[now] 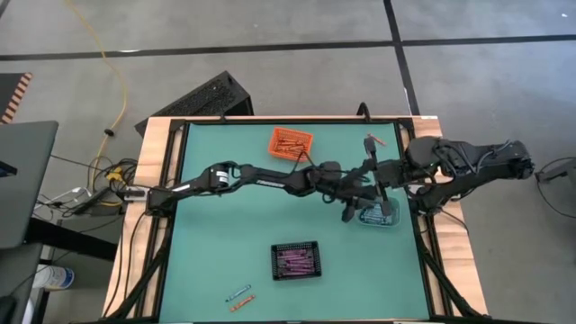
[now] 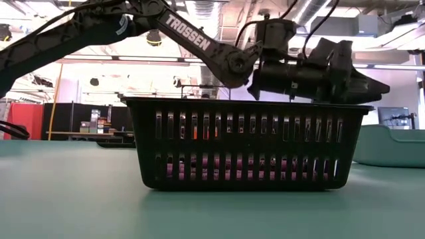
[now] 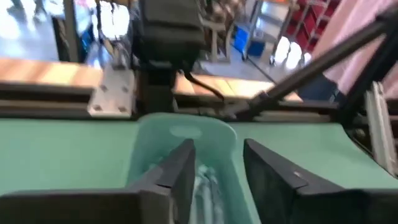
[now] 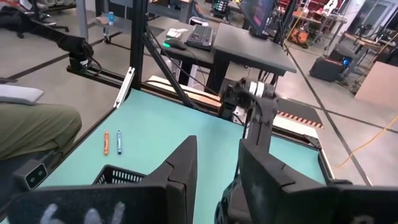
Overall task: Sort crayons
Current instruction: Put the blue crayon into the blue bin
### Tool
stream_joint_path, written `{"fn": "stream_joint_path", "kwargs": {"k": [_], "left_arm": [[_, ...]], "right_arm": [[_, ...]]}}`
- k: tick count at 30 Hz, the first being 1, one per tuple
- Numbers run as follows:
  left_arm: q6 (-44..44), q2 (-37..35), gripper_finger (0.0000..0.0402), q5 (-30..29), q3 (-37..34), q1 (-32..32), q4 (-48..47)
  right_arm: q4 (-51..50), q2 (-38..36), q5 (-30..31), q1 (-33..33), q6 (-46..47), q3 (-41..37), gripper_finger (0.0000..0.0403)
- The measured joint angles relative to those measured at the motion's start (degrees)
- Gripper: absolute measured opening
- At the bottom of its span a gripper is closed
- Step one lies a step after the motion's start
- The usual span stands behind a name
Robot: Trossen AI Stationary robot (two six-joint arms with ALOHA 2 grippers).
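Observation:
My left gripper (image 3: 217,152) stands open, reaching level over the near end of the teal bin (image 1: 378,216) at the table's right. Blue-grey crayons (image 3: 203,182) lie in the bin below the gap between the fingers, which hold nothing. The orange bin (image 1: 292,141) at the far middle holds orange crayons. The black bin (image 1: 296,260) at the near middle holds purple crayons (image 2: 232,167). A blue crayon (image 4: 119,142) and an orange crayon (image 4: 106,142) lie loose on the mat near the front edge. My right gripper (image 4: 217,158) hangs open, raised above the right side.
A reddish stick (image 1: 373,141) lies on the mat at the far right, near the right arm. The left arm (image 1: 261,175) stretches across the middle of the table. In the low view the black bin (image 2: 246,143) hides much of the mat behind it.

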Motion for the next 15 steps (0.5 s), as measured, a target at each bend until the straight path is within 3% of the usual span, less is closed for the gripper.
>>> {"fn": "stream_joint_path", "kwargs": {"k": [6, 8, 12, 15], "left_arm": [[5.9, -8.4, 0.0152, 4.2, 0.0, 1.3, -22.0], [9.7, -11.4, 0.0151, -0.3, 0.1, 1.3, -33.9], [17.9, -15.6, 0.0141, -15.0, 0.0, -1.0, -58.3], [18.4, -18.1, 0.0135, -20.6, 0.0, -3.4, -73.0]], "right_arm": [[-2.5, 0.0, 0.0, 0.0, 3.3, 0.0, 0.0117], [-3.6, 0.0, 0.0, 0.6, 4.6, 0.0, 0.0117], [-4.7, 0.0, 0.0, 3.1, 5.4, 0.0, 0.0117], [-3.3, 0.0, 0.3, 5.1, 5.4, 0.0, 0.0117]]}}
